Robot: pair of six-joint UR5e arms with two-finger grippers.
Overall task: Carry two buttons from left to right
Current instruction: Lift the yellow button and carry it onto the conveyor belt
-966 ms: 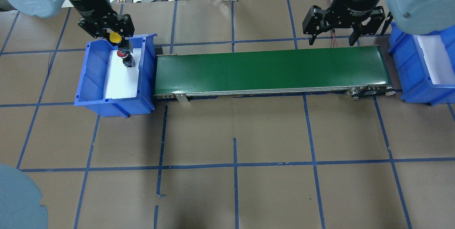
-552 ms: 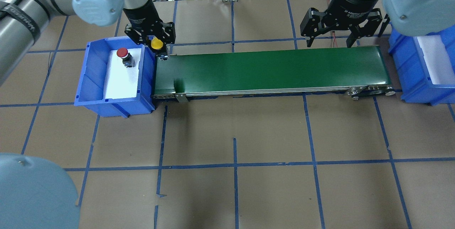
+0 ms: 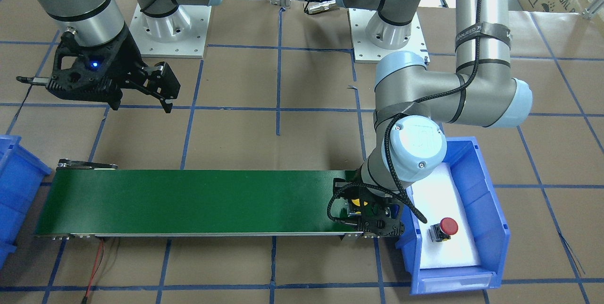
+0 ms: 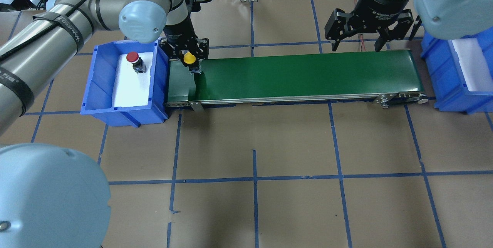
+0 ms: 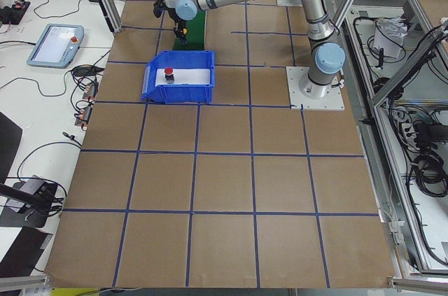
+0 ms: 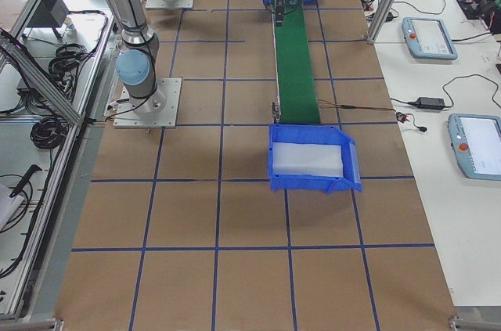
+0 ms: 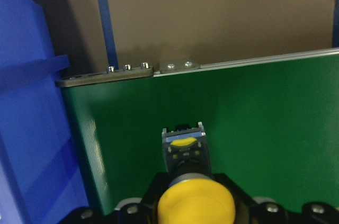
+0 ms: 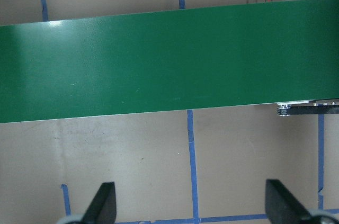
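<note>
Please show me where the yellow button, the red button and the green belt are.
yellow button (image 4: 188, 58), overhead exterior view, on its round cap.
red button (image 4: 132, 56), overhead exterior view, on its round cap.
green belt (image 4: 308, 74), overhead exterior view, on its bare middle surface.

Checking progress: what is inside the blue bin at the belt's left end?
The red button stands on the white liner in the blue bin; the yellow button is outside, held over the belt. The left arm covers the bin's far corner.
</note>
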